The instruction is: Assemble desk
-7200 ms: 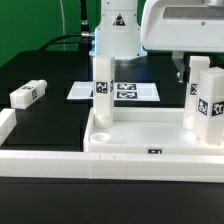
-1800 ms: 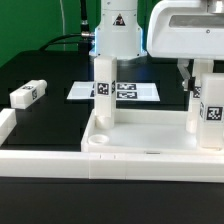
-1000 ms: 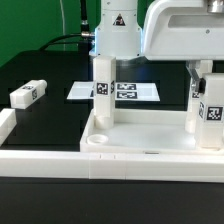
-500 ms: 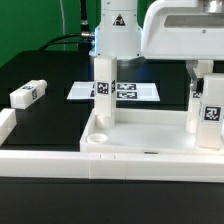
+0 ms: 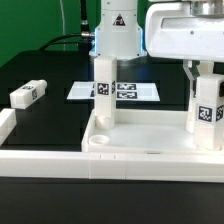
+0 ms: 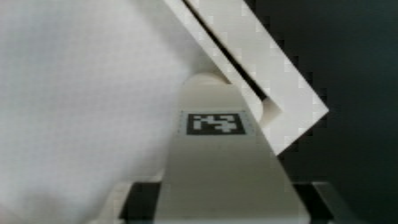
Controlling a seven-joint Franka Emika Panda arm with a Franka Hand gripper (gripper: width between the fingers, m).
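The white rimmed tabletop (image 5: pixel 150 138) lies at the front of the exterior view. One leg block (image 5: pixel 103 88) stands upright in its far corner on the exterior view's left. My gripper (image 5: pixel 206 76) is shut on a second leg block (image 5: pixel 207 118), which stands upright at the tabletop's corner on the exterior view's right. In the wrist view this tagged leg (image 6: pixel 222 150) runs down between my two dark fingers (image 6: pixel 150 200), with the tabletop (image 6: pixel 89 90) beneath; my gripper (image 6: pixel 228 206) clamps its top. A third leg (image 5: pixel 28 94) lies loose on the black table at the left.
The marker board (image 5: pixel 132 92) lies flat behind the tabletop. A long low white border wall (image 5: pixel 40 160) runs along the front left. The robot's white base (image 5: pixel 118 30) stands at the back.
My gripper has come down slightly and closed on the held leg. The tabletop and its other upright leg have shifted slightly toward the front wall.
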